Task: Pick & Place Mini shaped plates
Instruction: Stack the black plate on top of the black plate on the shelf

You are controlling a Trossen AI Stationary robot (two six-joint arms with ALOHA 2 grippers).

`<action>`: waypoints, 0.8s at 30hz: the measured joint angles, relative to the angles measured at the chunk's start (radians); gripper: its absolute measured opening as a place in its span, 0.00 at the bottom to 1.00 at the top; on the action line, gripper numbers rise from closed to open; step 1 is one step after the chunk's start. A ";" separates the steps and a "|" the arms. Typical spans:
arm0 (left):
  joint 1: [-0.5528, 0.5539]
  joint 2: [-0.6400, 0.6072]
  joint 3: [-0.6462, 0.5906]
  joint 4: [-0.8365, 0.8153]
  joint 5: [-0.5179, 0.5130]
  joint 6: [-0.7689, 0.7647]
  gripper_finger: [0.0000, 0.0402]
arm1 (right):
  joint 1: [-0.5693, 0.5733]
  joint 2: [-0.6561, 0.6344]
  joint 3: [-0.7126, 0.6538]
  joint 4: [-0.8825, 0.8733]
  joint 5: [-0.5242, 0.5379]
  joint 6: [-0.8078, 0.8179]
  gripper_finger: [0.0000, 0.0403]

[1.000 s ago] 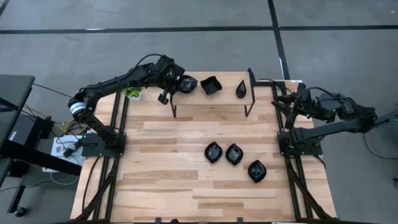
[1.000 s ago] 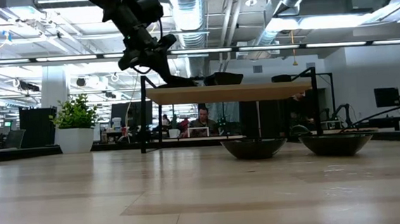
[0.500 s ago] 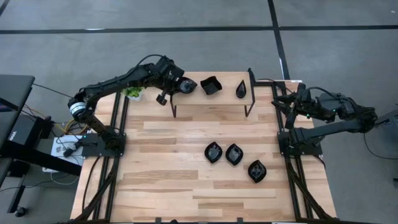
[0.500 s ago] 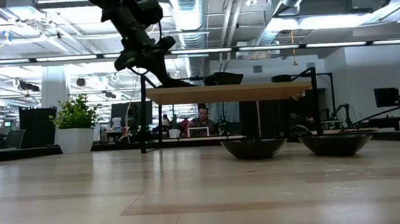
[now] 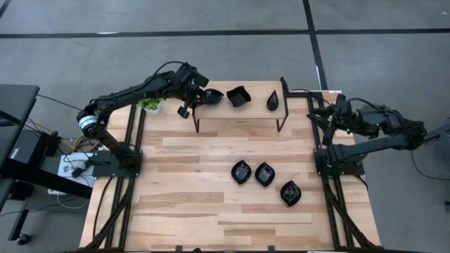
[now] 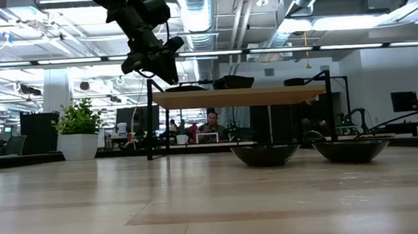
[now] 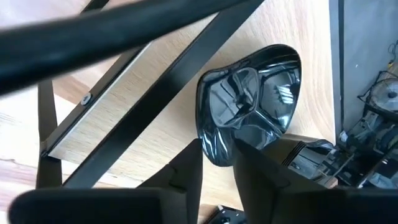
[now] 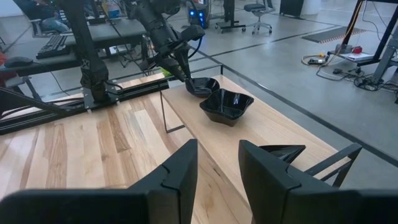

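Observation:
On the raised wooden shelf at the table's far side stand three glossy black mini plates: a leaf-shaped one at its left end, a wavy square one and a teardrop. Three more lie on the table right of centre. My left gripper is open. It slants down at the leaf plate, its fingers either side of the near rim and just above it in the low view. My right gripper waits open and empty at the table's right edge.
A small green potted plant stands at the far left corner, beside the left arm. The shelf's black legs stand on the table. Bare wood lies across the table's near and left parts.
My left gripper has opened and let go of the leaf plate without moving away. The plate, held tilted on the shelf's left end a second ago, now lies flat there.

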State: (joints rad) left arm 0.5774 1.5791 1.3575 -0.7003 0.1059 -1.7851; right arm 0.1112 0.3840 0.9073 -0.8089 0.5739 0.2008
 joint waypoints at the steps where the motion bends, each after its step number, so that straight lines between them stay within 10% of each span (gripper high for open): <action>1: 0.000 -0.001 0.000 0.001 0.005 0.000 0.23 | 0.000 0.000 0.000 0.000 0.000 0.000 0.28; 13: -0.048 -0.153 0.000 0.049 0.017 -0.021 0.32 | 0.000 0.000 0.000 0.000 0.000 0.000 0.28; 24: -0.632 -0.084 0.000 0.114 -0.368 0.009 0.27 | 0.000 -0.008 -0.002 -0.162 -0.001 0.065 0.28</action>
State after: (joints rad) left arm -0.0545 1.4952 1.3575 -0.5864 -0.2621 -1.7763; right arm 0.1112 0.3755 0.9054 -0.9714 0.5727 0.2659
